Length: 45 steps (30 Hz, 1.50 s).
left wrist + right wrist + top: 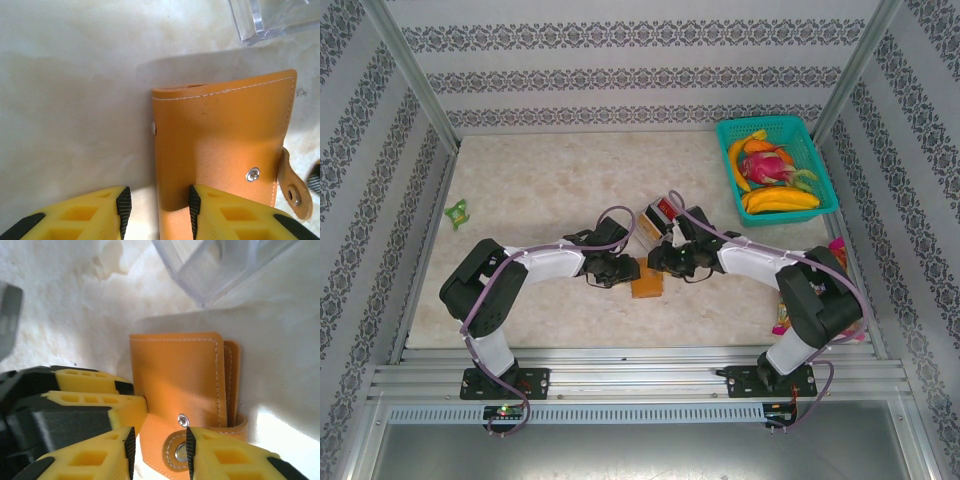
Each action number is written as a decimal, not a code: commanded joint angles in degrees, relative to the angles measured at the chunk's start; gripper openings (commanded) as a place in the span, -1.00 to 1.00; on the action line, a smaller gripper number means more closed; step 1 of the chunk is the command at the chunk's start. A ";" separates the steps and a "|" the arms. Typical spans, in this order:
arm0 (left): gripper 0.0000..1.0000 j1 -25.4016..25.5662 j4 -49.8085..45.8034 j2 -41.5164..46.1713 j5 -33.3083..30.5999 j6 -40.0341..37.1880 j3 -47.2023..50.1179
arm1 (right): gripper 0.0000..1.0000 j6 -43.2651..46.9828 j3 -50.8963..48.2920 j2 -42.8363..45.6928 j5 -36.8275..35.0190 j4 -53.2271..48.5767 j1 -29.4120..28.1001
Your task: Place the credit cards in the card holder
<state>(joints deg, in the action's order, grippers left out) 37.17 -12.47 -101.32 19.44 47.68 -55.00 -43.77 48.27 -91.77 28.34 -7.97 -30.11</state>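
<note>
Card holder (220, 130): orange-tan leather-look, white stitching, folded, snap tab (294, 192) unfastened. Both released: left fingers (230, 215) astride its edge, right fingers (230, 455) over the tab.

Card holder (646, 283): orange-tan, white stitching. Left gripper (157, 207): yellow, black ribbed pads (123, 206). Basket (763, 120) at 2 o'clock: teal. Table (540, 180): pale marbled.
</note>
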 commanded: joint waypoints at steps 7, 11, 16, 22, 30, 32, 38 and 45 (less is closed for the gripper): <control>-0.06 1.24 2.09 -1.92 -0.90 -2.01 0.99 | -0.59 1.70 -0.56 3.63 -3.06 -6.70 1.98; -0.03 1.24 1.84 -1.17 0.00 -3.26 0.90 | -0.77 1.58 -0.94 2.31 -2.15 -6.33 1.94; -0.04 1.24 0.01 -2.65 0.21 -4.42 -0.14 | -0.86 1.49 -0.60 0.50 -1.27 -5.79 1.05; -0.07 1.67 -0.50 -4.96 -0.16 -4.00 -1.11 | -0.87 1.14 -0.04 -1.25 -1.73 -5.89 0.67; -0.10 2.23 -3.48 -7.12 -2.32 -3.77 -2.37 | -0.89 -0.08 -0.14 -2.54 -1.97 -5.04 -0.43; -0.11 2.54 -4.24 -7.27 -3.08 -4.01 -2.77 | -0.88 -0.43 0.12 -2.95 -1.73 -4.56 -0.70; -0.10 3.17 -5.07 -7.30 -4.16 -4.02 -3.18 | -0.88 -1.19 1.13 -4.45 -2.25 -3.91 -1.60; -0.10 3.70 -5.19 -7.49 -4.11 -4.00 -3.62 | -0.86 -2.11 1.65 -5.48 -2.61 -2.71 -2.16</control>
<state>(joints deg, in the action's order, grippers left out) 38.89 -18.59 -103.61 16.82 45.04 -59.66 -44.95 48.90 -96.05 26.57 -11.73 -31.42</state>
